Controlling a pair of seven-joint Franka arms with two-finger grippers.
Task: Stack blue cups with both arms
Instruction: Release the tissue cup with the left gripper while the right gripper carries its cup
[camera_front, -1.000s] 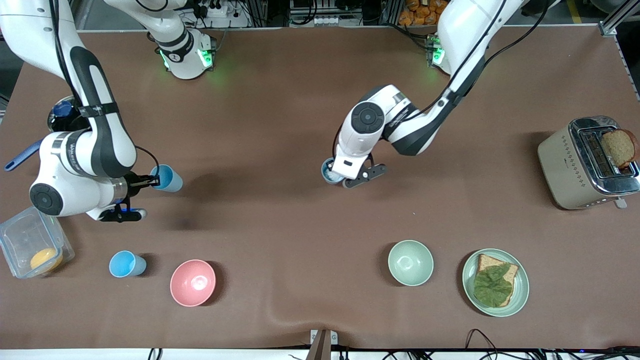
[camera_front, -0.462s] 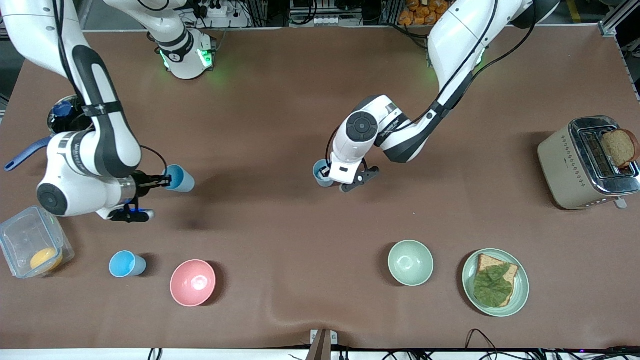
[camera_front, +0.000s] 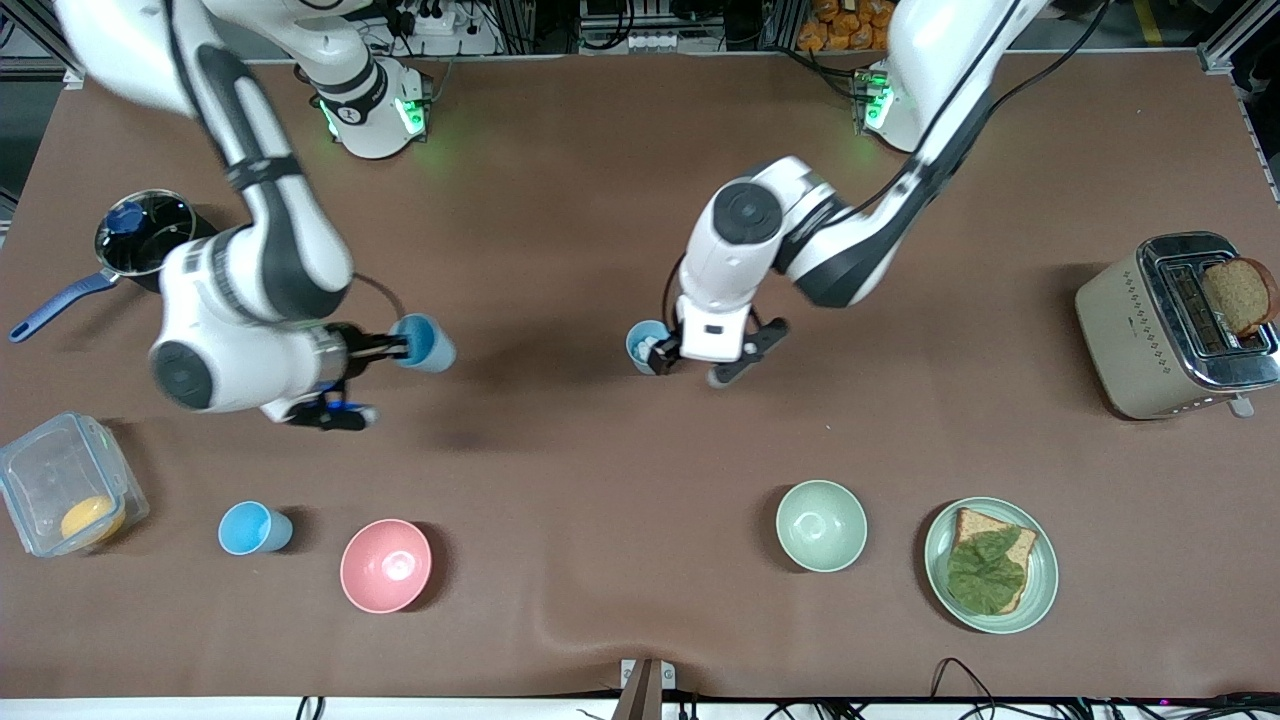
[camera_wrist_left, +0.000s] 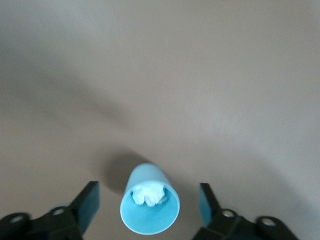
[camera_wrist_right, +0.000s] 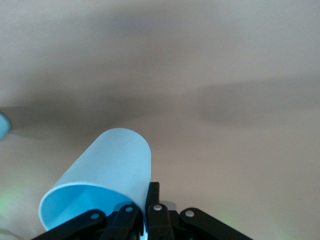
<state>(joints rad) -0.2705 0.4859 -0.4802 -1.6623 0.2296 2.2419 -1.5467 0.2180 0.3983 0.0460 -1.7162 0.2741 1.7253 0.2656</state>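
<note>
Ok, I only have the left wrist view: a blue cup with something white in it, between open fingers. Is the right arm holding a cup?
Observer: Yes. The right gripper is shut on the rim of a sky blue cup, held mouth up over the table.
Operator: Besides that and the pale cup at the left gripper, any more?
Observer: A third cup stands upright beside the pink bowl, nearer the front camera than the pale cup.

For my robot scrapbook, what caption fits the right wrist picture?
The right gripper pinches a sky blue cup by its rim above the brown table.
</note>
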